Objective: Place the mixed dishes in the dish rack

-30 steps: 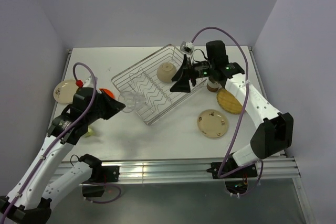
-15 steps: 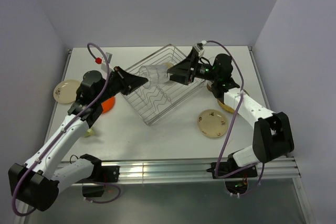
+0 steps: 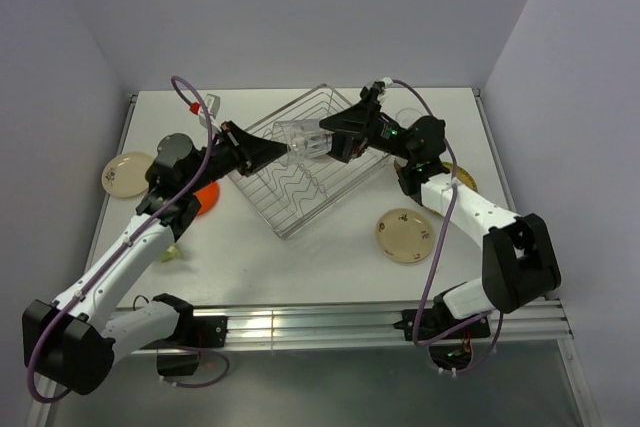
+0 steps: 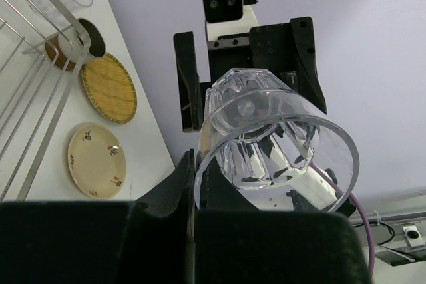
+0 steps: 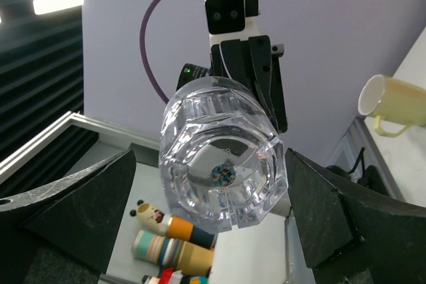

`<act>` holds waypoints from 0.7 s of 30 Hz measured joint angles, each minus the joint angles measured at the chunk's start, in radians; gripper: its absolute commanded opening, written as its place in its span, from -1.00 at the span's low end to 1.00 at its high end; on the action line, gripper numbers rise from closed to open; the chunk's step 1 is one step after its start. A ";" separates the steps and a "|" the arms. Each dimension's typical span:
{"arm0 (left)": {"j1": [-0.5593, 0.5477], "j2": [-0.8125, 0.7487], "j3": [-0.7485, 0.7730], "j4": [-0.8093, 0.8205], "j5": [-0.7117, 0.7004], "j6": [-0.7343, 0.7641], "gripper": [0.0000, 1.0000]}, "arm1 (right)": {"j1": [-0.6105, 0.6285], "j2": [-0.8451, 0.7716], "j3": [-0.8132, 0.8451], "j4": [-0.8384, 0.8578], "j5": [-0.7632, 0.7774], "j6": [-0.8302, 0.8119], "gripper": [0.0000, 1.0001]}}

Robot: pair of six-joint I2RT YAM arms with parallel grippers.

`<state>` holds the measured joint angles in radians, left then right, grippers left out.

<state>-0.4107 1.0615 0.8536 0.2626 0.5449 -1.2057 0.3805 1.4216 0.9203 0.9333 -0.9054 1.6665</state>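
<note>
Left tool point(image 4: 194, 187) on clear faceted glass point(image 4: 269, 134)

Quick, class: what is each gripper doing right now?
Left gripper: shut on the clear faceted glass tumbler, at its rim.
Right gripper: open around that tumbler's base.

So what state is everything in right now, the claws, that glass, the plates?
left gripper: shut on the clear glass's rim
right gripper: open, fingers either side of the glass's base
clear glass: held sideways above the dish rack
dish rack: flat on the table
speckled plate: flat on the table, not racked
woven plate: flat on the table
</note>
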 measured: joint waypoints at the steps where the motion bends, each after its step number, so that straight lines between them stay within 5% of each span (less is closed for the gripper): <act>1: 0.000 0.000 -0.001 0.006 0.001 -0.002 -1.00 | 0.008 0.005 0.000 0.006 0.000 0.009 1.00; 7: 0.000 0.002 -0.005 0.022 0.009 -0.011 -1.00 | 0.048 0.025 0.000 0.011 0.003 0.032 0.99; 13: 0.000 0.005 -0.021 0.031 0.016 -0.013 -1.00 | 0.054 0.031 0.000 0.018 0.008 0.042 0.70; 21: 0.007 0.011 -0.049 0.073 0.018 -0.029 -0.92 | 0.054 0.058 0.000 0.041 0.004 0.037 -0.20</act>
<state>-0.4038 1.0725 0.8047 0.3355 0.5629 -1.2350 0.4343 1.4796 0.9203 0.9745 -0.9012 1.7031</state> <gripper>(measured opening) 0.046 0.777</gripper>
